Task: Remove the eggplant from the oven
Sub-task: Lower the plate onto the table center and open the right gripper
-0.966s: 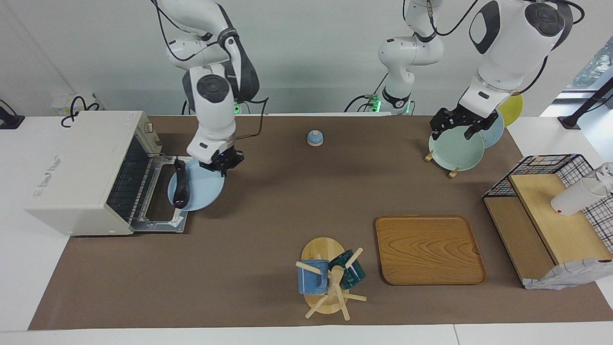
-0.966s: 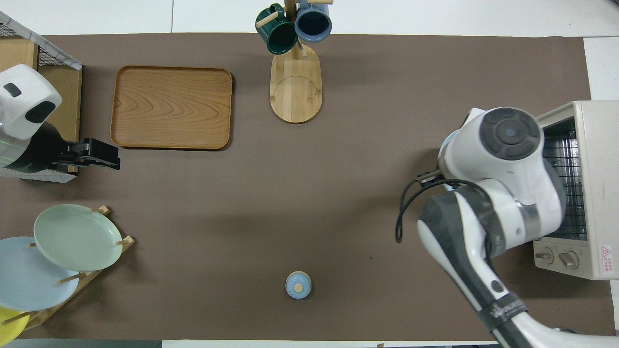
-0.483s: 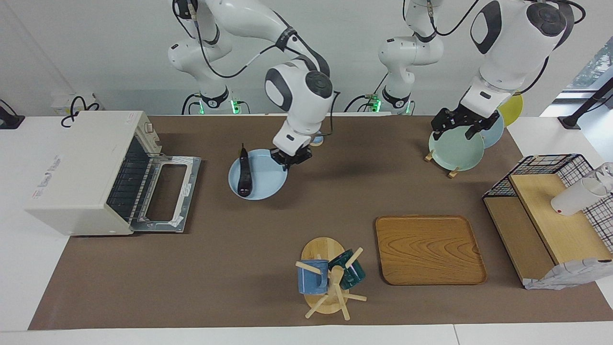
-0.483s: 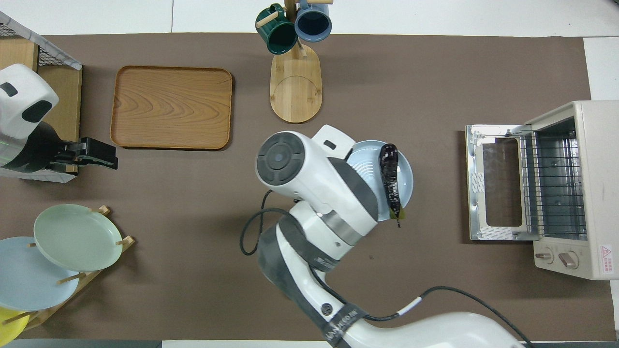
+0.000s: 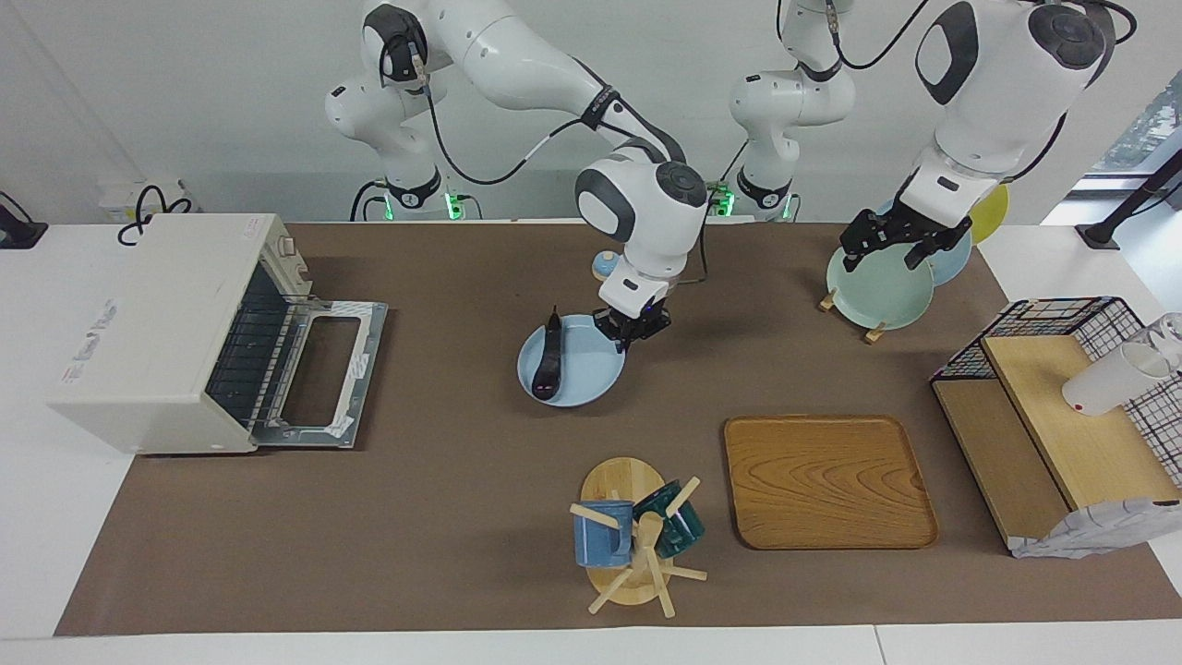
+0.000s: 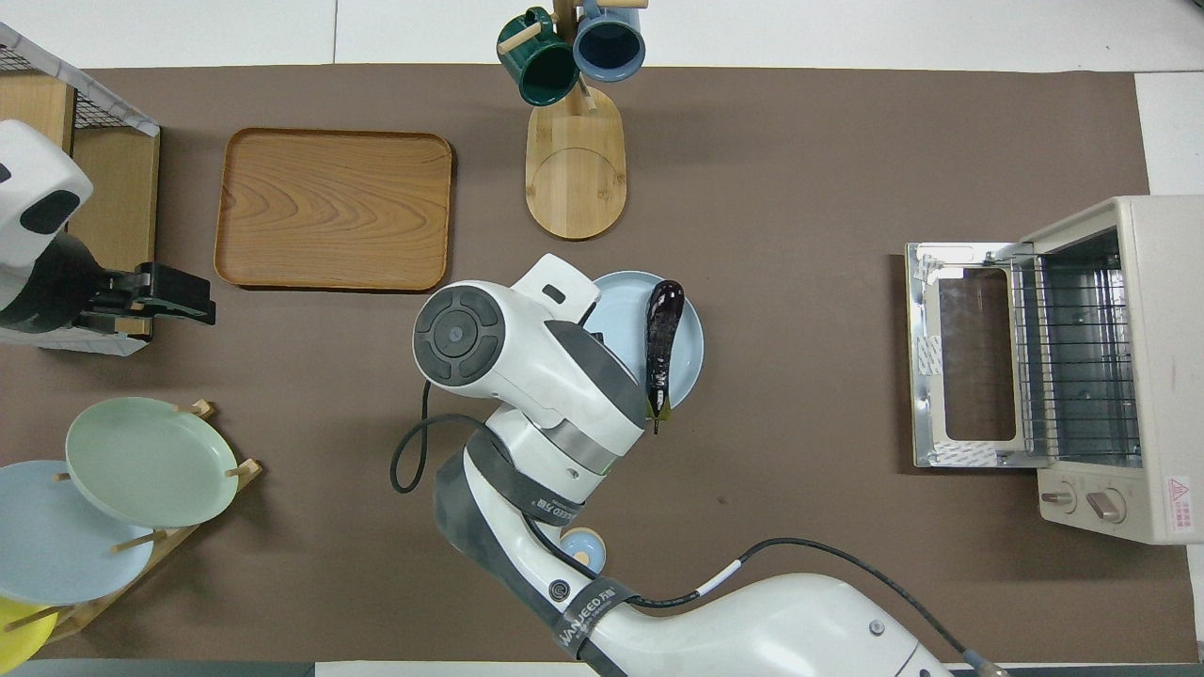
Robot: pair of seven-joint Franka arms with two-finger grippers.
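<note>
The eggplant [image 5: 548,362] is already out of the oven [image 5: 162,331]; it lies on a light blue plate [image 5: 582,379] well apart from the oven, toward the left arm's end of the counter [image 5: 462,480]; the oven's door hangs open and its rack looks bare; what seems left is setting the plate down and letting go. The right end effector [image 5: 633,330] grips the plate's rim. The left end effector [image 5: 894,238] waits, apparently open, high up near the wooden tray. The eggplant's long axis runs toward and away from the robots, stem nearer them.
</note>
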